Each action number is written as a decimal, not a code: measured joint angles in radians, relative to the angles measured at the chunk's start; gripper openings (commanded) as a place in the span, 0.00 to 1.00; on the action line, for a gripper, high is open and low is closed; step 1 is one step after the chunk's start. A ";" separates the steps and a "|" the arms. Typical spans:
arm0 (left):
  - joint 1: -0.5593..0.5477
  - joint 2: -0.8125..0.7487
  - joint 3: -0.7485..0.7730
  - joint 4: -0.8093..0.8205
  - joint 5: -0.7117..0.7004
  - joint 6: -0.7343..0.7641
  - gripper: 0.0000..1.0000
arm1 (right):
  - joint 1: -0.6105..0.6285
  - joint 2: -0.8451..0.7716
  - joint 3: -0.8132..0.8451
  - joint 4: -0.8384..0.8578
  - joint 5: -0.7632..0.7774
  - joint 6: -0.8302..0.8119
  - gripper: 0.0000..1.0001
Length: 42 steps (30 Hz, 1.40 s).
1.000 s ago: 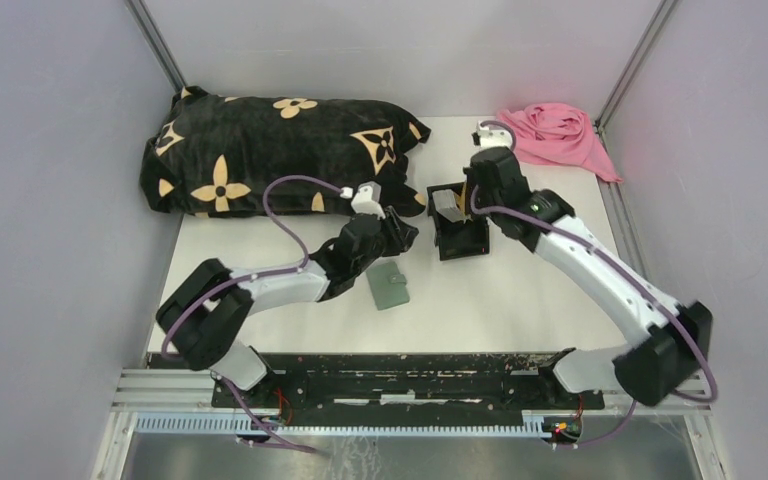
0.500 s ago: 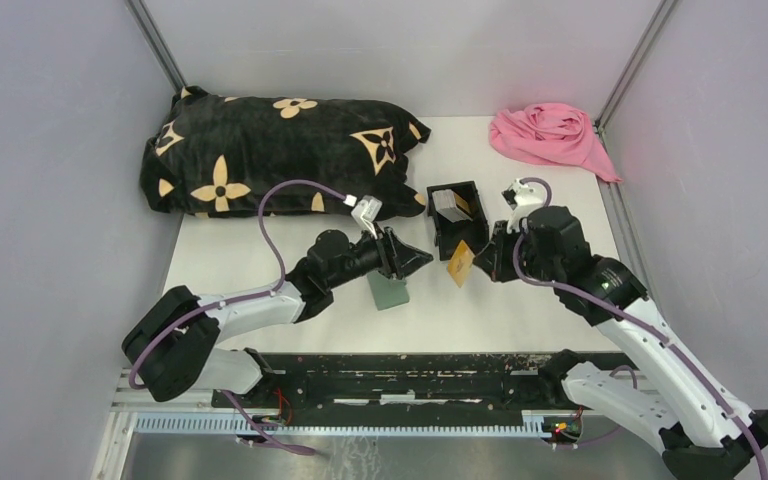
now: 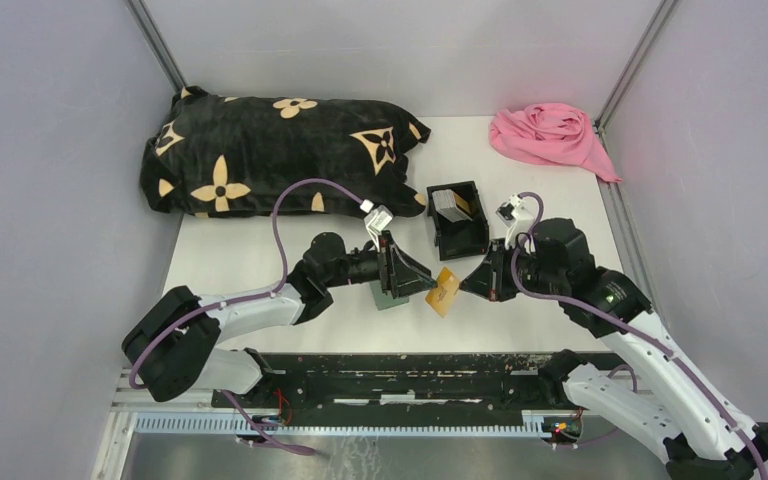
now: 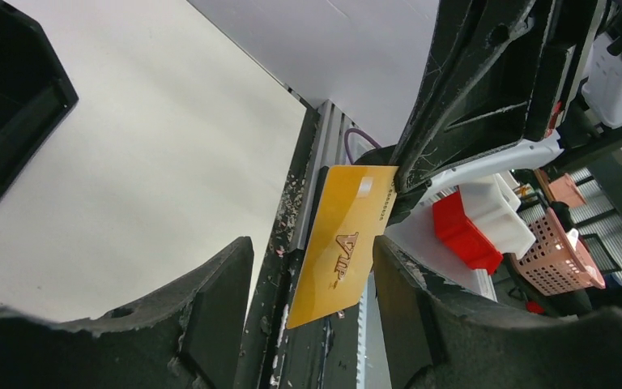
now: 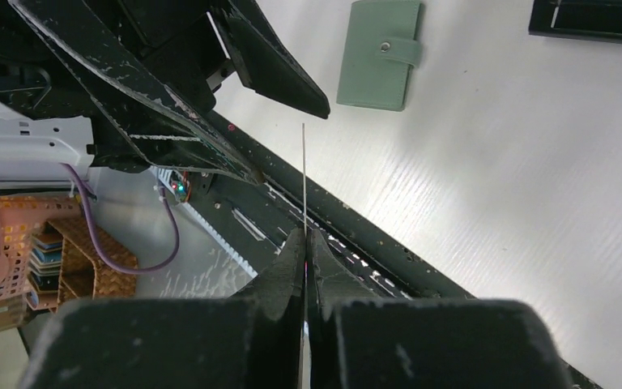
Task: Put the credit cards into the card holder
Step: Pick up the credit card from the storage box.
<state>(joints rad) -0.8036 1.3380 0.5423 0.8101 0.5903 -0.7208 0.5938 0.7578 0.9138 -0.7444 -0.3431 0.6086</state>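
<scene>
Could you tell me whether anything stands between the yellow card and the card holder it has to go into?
Yes: the open left gripper hangs over the card holder, between it and the yellow card in the right gripper. The holder also lies folded shut, snap tab across.

One yellow card (image 3: 444,291) is out in the open; a small stack of further cards (image 3: 450,204), too close-packed to count, sits in one black box (image 3: 463,240). One green card holder (image 5: 379,53), one patterned pillow (image 3: 270,150), one pink cloth (image 3: 550,135).

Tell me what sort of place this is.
Probably a robotics lab test cell: a white table boxed in by plain grey panels, two arms bolted to a rail, and storage baskets beyond the edge.
</scene>
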 measured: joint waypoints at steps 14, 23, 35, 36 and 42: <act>0.000 0.017 -0.007 0.009 0.103 -0.001 0.33 | 0.000 0.085 -0.028 0.108 -0.076 0.046 0.01; 0.002 0.045 -0.007 0.029 0.164 -0.014 0.03 | -0.006 0.119 -0.028 0.115 -0.067 0.041 0.16; 0.007 0.034 -0.037 0.030 0.013 -0.037 0.03 | -0.005 0.033 -0.076 0.157 0.047 -0.004 0.47; 0.007 0.029 -0.042 0.031 -0.005 -0.048 0.03 | -0.005 0.019 -0.098 0.172 0.053 -0.003 0.47; 0.008 0.019 -0.083 0.090 -0.093 -0.138 0.03 | -0.005 0.010 -0.220 0.267 0.058 0.017 0.45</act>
<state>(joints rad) -0.7959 1.3567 0.4595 0.9005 0.4969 -0.8585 0.5892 0.7673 0.6941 -0.4778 -0.2855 0.6254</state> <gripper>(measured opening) 0.045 0.461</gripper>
